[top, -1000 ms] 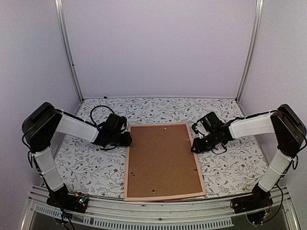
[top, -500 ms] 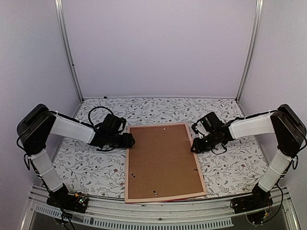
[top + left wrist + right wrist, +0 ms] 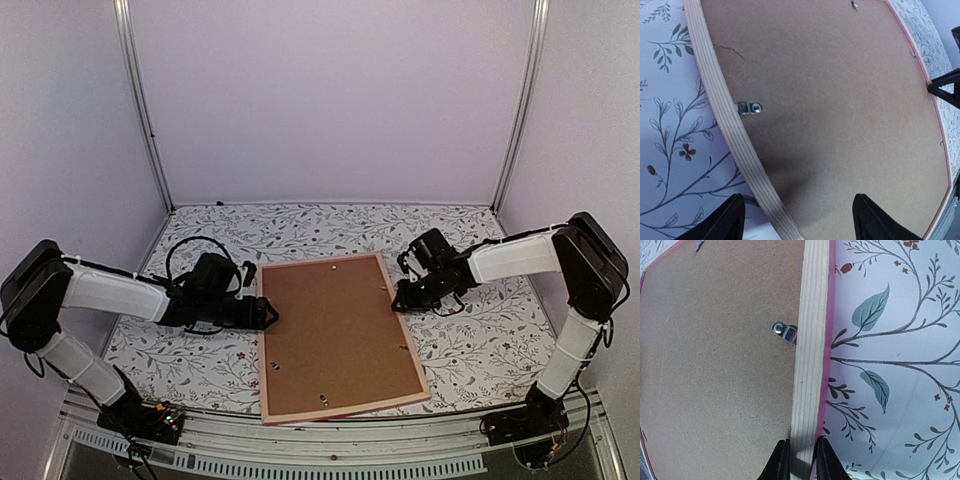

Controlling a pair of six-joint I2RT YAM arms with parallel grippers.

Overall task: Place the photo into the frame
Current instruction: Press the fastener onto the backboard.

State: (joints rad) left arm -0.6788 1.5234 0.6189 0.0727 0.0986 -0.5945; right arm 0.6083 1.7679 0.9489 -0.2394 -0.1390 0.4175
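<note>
So the frame (image 3: 810, 315) lies face-down on the table (image 3: 480, 340), backing board (image 3: 335, 335) up, long axis running away from the arms. The right gripper (image 3: 801, 460) is clamped on its right rail, while the left gripper (image 3: 797, 220) has its jaws apart, straddling the left rail. Can't see the photo anywhere.

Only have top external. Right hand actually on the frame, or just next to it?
Observer: On it. The right wrist view shows the right hand pinching the frame rail, one finger on each side.
Operator: And the left hand?
Observer: The left wrist view shows the left hand open, fingers spread wide, with the frame's rail passing between them.
</note>
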